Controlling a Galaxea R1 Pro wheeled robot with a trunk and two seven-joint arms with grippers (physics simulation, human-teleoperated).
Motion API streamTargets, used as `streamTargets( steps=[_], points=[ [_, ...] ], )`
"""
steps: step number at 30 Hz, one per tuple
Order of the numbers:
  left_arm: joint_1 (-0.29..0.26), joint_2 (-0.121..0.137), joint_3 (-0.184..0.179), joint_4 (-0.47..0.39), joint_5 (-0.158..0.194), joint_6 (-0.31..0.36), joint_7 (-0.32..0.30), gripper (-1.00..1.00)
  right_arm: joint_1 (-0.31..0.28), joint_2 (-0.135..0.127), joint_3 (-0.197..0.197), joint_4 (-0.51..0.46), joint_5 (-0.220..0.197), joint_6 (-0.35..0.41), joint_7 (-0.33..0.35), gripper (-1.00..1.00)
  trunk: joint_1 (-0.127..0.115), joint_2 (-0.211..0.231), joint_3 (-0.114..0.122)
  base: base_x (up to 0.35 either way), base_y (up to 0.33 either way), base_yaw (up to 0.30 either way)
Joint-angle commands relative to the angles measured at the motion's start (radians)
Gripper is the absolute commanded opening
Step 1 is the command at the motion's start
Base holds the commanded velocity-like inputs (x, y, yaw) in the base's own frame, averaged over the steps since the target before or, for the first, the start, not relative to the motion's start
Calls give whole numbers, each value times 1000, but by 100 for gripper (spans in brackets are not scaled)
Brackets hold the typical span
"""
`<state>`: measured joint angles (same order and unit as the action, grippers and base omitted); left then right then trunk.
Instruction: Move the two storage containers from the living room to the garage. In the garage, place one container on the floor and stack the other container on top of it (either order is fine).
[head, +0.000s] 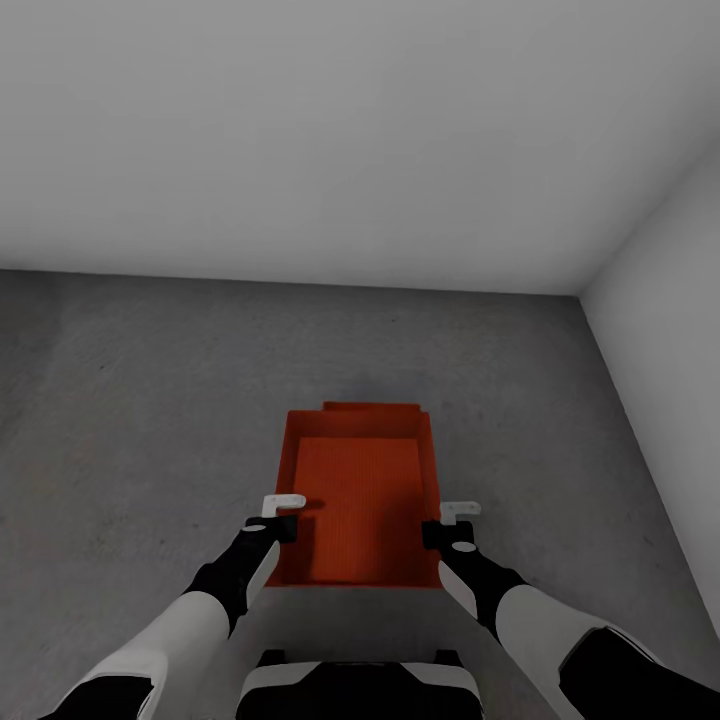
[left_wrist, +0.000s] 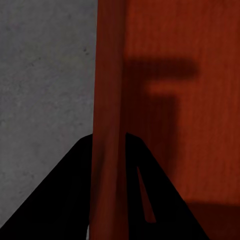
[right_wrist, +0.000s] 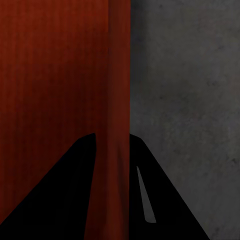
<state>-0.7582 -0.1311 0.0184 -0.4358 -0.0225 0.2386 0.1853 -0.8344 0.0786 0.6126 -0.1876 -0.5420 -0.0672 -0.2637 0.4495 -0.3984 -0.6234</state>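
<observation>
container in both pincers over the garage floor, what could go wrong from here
1. Each pincer, left pincer and right pincer, pinches only a thin side wall of the orange container; uneven release could tip it.
2. A second orange rim peeks out at the far edge, so it may sit offset on the one below and slide off.
3. The white wall is close on the right, limiting room on the grey floor.

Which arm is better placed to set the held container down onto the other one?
Neither alone. The left gripper straddles the left wall of the container and the right gripper its right wall, level with each other. A second rim peeks out beyond it, so lowering both together seems best.
</observation>
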Motion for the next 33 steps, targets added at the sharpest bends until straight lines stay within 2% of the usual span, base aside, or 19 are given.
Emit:
streamTargets(
  steps=[1,6,20,27,33],
  points=[
    [1,42,-3,6,-4,7,6,-100,-2,0,-13,-3,6,-28,0,-100,1,-2,-1,10,0,0],
    [0,42,-3,6,-4,7,6,-100,-2,-1,-13,-3,5,-28,0,-100,1,-2,-1,154,0,0],
    [0,42,-3,6,-4,7,6,-100,-2,0,-13,-3,5,-29,0,-100,1,-2,-1,303,0,0],
    [0,42,-3,6,-4,7,6,-100,-2,0,-13,-3,6,-28,0,-100,1,-2,-1,73,0,-14],
    [0,42,-3,6,-4,7,6,-100,-2,0,-12,-3,6,-28,0,-100,1,-2,-5,6,0,-166]
  ],
)
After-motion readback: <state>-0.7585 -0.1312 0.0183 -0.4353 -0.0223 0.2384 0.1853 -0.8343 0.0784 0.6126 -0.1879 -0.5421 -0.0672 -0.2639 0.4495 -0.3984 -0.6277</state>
